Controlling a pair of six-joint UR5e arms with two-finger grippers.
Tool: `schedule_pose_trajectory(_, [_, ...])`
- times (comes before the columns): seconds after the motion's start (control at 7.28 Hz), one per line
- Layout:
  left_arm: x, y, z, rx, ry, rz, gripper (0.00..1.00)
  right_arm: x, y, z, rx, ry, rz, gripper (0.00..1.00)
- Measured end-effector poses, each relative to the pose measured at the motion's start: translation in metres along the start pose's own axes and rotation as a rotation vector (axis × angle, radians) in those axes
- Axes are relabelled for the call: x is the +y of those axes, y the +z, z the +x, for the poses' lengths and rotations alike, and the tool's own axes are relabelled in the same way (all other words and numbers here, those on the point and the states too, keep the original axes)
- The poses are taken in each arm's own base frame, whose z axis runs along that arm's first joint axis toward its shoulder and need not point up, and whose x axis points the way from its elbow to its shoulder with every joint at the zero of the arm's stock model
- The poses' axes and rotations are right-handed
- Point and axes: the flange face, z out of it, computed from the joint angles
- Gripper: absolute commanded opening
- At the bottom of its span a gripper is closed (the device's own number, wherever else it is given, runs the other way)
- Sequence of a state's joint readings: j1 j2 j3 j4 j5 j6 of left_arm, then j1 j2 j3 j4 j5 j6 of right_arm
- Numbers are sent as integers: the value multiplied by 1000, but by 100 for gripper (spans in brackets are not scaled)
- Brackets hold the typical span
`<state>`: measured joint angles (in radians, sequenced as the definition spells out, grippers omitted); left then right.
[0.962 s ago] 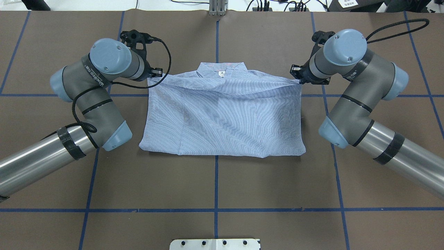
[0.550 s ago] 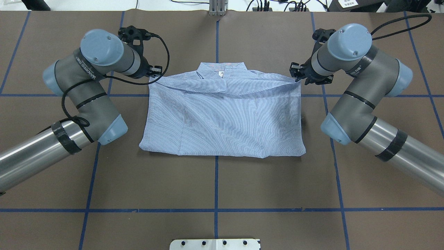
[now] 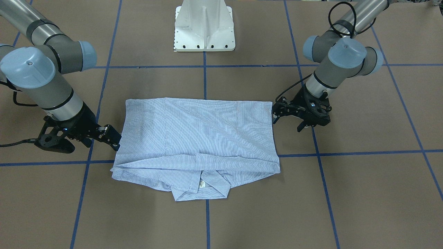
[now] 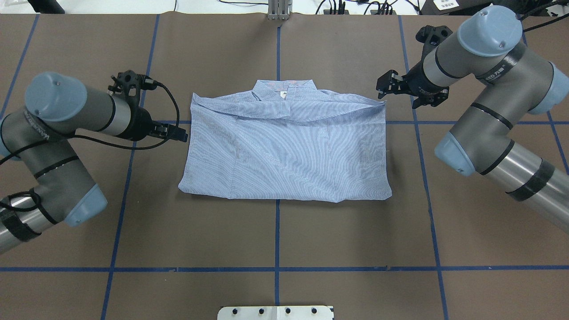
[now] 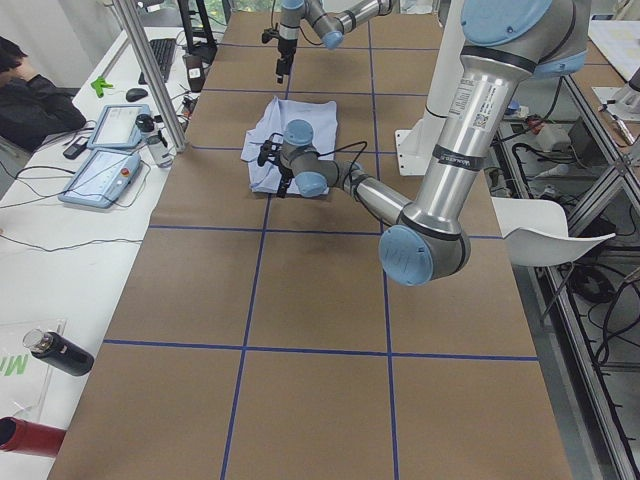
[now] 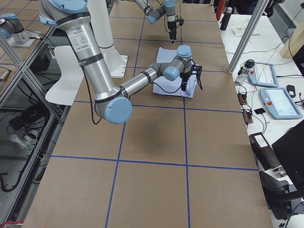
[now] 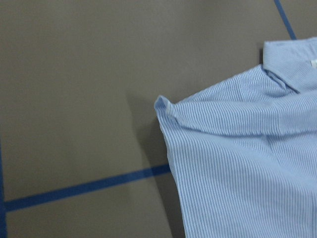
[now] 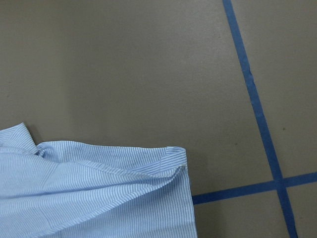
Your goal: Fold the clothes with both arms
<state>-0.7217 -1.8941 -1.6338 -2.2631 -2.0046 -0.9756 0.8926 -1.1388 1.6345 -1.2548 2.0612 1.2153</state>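
**Both grippers empty at the short ends of the folded shirt**

The light blue and white fine-striped collared shirt (image 4: 284, 151) lies flat in the middle of the brown paper-covered table (image 4: 311, 240). It is folded into a wide rectangle whose long axis runs left to right across the overhead frame. Its collar (image 4: 284, 89) points to the top of that frame and the folded edge to the bottom.

The black two-finger left gripper (image 4: 182, 134) sits at the left of the overhead frame, pointing inward, just beside the shirt's left short edge, a little below the upper-left corner. The black two-finger right gripper (image 4: 382, 86) is at the upper right, near the upper-right corner but above and outside it, clearly apart from the cloth. So the left gripper is the nearer of the two to the fabric.

In the front-facing and overhead views both pairs of jaws look parted, with nothing between them. Neither wrist view shows any finger. Each shows only a loose shirt corner, slightly curled, resting on the table beside a blue tape line (image 8: 257, 104).

The lengthwise fold looks done. A further fold would probably bring one short end across to the other, so each gripper would need to close in sideways on its own end, and the right gripper has farther to go
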Motion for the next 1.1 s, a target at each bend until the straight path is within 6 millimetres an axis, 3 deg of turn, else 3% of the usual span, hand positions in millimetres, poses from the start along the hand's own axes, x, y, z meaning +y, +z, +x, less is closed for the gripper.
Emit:
schedule_pose_trajectory(0.14, [25,12,12,33,-37,-25,92,0,-1,0,-1,-1,1,100])
schedule_pose_trajectory(0.27, [43,22,23,48,-70,-46,70,0,-1,0,-1,-1,2,100])
schedule_pose_trajectory(0.96, [72,39,39,58,-96,-88,66,2,-1,0,0,4,2,100])
schedule_pose_trajectory(1.1, [78,40,37,55,-96,-98,52,2,-1,1,0,5,3,100])
